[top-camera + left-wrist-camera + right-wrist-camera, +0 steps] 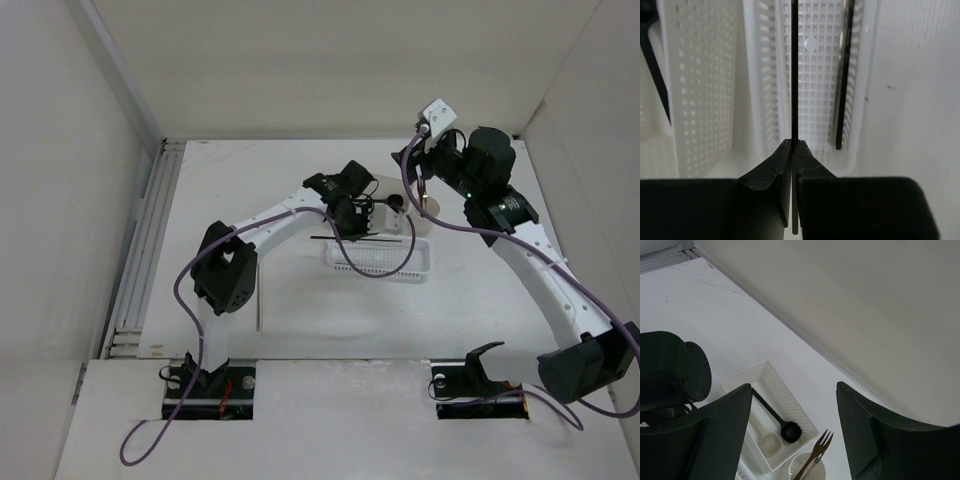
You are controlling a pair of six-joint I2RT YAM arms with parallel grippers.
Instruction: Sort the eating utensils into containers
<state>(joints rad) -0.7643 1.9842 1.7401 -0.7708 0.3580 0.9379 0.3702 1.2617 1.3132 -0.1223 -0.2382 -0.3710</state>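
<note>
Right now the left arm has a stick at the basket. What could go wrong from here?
1. The left fingers pinch the black stick near its middle, and it may swing on release.
2. It runs close along the basket's left wall and could land on the rim, not beside the second stick lying inside.
3. In the top view a purple cable loops over the basket and might snag it.

Bare tabletop (330, 320) open before the mesh basket (345, 268), left hand (794, 142) and its chopstick (794, 70) over the basket's edge, purple cable (412, 240) looping across, square box (785, 390) and cup (790, 465) crowded under the right hand (793, 387), wall (330, 70) close behind.
</note>
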